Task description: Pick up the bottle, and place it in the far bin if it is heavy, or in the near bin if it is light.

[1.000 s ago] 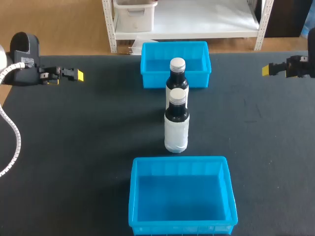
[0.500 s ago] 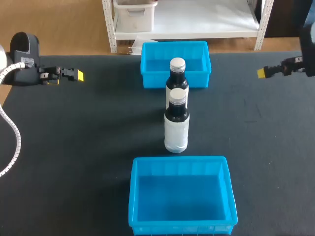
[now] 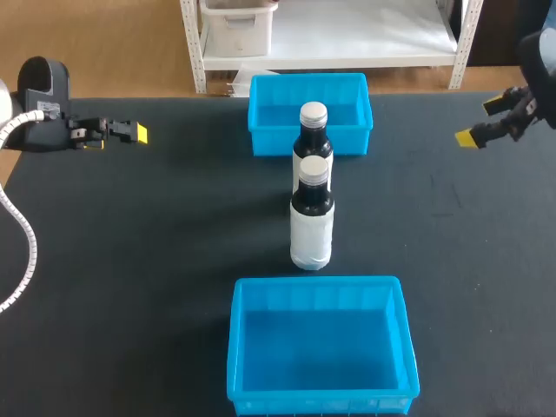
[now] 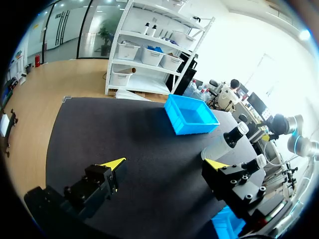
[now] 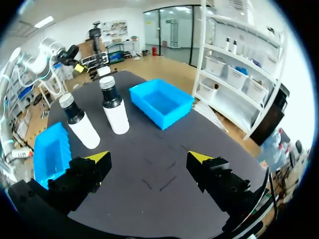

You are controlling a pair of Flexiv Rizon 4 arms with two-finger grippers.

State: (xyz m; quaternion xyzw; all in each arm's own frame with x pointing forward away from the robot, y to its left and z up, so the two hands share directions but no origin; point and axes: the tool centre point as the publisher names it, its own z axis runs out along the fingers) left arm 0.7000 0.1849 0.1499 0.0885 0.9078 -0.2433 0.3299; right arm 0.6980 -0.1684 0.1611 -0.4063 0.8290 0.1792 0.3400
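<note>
Two dark bottles with white labels and silver caps stand upright mid-table, one behind the other: the far bottle just in front of the far blue bin, the near bottle just behind the near blue bin. My left gripper hangs open at the table's far left, holding nothing. Far off at the right, my right gripper is open and empty above the table, both bottles well ahead of it.
Both bins look empty. The black table spreads wide and bare on either side of the line of bottles and bins. White shelving stands just past the far edge.
My right gripper has turned and tilted, its tips now one above the other in the head view, and has shifted slightly inward. Left arm, bottles and bins are unchanged.
</note>
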